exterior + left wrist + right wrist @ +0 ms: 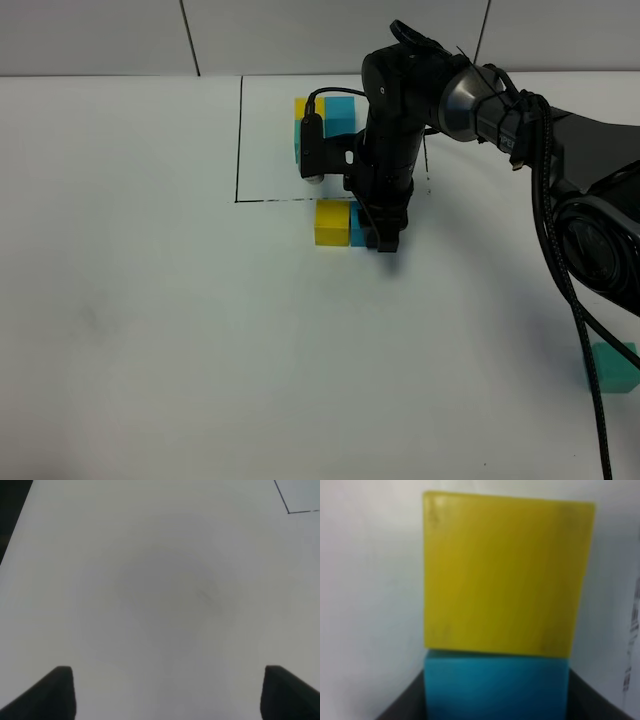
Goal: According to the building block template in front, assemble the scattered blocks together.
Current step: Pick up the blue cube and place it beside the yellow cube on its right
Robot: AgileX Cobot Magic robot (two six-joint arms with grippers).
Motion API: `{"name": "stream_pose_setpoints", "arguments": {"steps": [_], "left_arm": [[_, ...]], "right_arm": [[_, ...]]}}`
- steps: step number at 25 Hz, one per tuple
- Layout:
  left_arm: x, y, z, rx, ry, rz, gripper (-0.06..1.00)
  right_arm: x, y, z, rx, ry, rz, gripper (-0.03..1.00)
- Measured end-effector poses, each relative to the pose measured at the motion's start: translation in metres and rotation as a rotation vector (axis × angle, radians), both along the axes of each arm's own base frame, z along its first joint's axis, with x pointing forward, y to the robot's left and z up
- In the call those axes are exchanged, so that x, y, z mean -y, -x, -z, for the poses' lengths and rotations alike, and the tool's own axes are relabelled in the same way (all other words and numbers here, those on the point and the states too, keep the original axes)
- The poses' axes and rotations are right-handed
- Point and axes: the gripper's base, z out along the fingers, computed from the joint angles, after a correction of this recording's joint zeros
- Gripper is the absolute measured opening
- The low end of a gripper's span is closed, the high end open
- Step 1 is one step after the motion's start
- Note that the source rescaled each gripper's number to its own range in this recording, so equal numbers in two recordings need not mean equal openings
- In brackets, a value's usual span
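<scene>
- Right gripper (386, 240) is reaching across the middle of the table (150, 330), pointing straight down, with its tips at the surface.
- Its jaws are clamped on the blue cube (495, 685). In the wrist view a dark finger (402, 707) sits flush against each side of the cube.
- The blue cube (357, 228) is half hidden behind the gripper in the high view.
- Yellow cube (332, 222) is touching the blue cube face to face, with no gap. The wrist view shows the yellow cube (507, 575) lying just beyond the fingertips, outside the grip.
- The pair rests on the table just outside the near line of the black-lined rectangle (240, 140).
- Template (302, 106) lies inside that rectangle. It has yellow and blue cubes side by side at the back and a teal one in front of the yellow. The arm covers part of it.
- Teal cube (612, 368) is alone at the near right of the table, by the right arm's base. It is well apart from the other two, and a cable crosses in front of it.
- Left gripper (167, 680) has its jaws spread wide, one fingertip (62, 680) at each side of its view. Nothing is between them and there is only bare table beneath.
- A corner of the black line (290, 511) shows at the edge of the left wrist view.
</scene>
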Motion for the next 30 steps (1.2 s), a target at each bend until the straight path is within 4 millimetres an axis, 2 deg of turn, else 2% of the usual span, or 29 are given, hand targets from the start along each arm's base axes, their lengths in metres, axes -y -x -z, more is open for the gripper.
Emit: {"name": "stream_pose_setpoints", "arguments": {"steps": [30], "left_arm": [[0.0,0.0,0.0,0.0,0.0,0.0,0.75]], "right_arm": [[-0.0004,0.0,0.0,0.0,-0.003,0.026,0.03]]}}
